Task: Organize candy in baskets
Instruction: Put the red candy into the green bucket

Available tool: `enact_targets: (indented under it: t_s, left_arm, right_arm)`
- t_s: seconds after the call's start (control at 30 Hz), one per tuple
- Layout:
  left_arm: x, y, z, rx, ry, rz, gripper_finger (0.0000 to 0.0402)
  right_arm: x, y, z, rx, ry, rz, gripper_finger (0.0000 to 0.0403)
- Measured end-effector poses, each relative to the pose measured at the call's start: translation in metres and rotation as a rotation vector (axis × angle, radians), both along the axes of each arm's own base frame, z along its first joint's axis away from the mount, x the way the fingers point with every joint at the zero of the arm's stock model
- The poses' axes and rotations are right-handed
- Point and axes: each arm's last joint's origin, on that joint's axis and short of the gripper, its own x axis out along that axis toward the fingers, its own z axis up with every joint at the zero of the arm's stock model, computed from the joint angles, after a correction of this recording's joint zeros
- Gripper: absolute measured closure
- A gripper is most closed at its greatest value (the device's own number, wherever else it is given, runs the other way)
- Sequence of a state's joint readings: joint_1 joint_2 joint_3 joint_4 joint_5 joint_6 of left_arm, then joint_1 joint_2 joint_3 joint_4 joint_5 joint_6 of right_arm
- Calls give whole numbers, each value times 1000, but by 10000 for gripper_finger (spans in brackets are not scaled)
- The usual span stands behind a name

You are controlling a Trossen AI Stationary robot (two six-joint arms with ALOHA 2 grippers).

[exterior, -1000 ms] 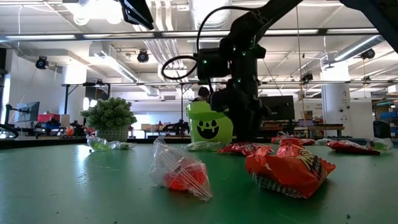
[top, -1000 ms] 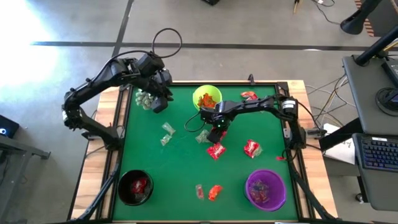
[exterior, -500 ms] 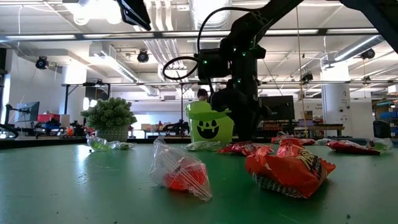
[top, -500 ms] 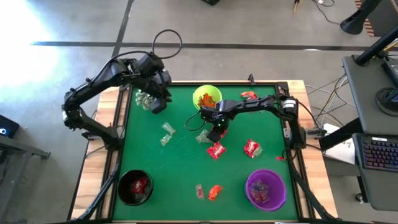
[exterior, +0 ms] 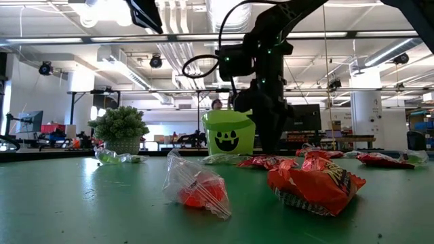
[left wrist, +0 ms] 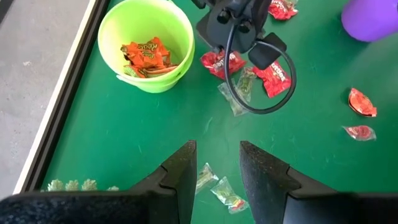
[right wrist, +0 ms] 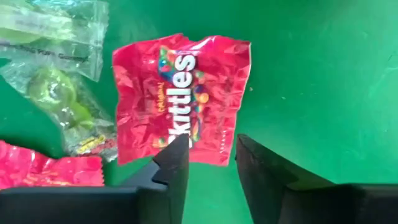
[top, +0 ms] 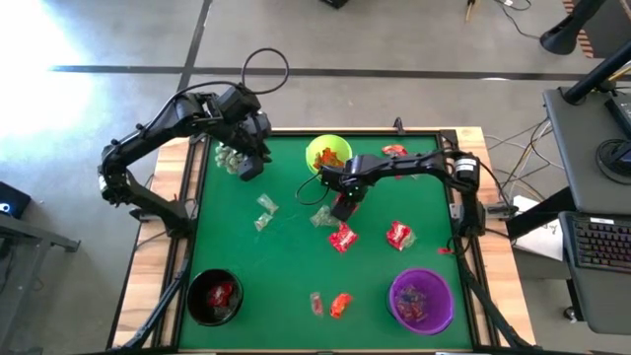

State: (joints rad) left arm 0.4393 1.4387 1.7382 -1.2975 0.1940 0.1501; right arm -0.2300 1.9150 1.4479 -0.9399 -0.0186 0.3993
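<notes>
Clearly your right gripper hung part-open and empty above the Skittles; it was rising, but descending again would risk snagging the clear sweet at 9 o'clock.

right gripper: two dark fingers, parted, gap over green table, nothing held
red Skittles packet: flat on the table, crinkled, its edge just at the fingertips
clear wrapper with green candy: beside the Skittles packet, touching it
second clear wrapper: near frame corner, overlapping the green-candy wrapper
red wrapper: at frame edge, partly cut off
table: green felt
</notes>
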Motion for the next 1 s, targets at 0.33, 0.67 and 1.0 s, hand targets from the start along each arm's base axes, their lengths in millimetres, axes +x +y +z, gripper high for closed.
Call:
enact_targets:
  t_s: [0.33, 0.67, 1.0]
  left_arm:
    - [-1, 0, 0, 8, 9, -18, 299]
    - [-1, -1, -1, 9, 12, -22, 299]
    - [-2, -1, -1, 4, 23, -22, 299]
  right_arm:
    - [5, 16, 3, 31, -38, 44, 227]
    - [15, 20, 5, -25, -123, 58, 204]
    - [18, 17, -4, -25, -106, 59, 204]
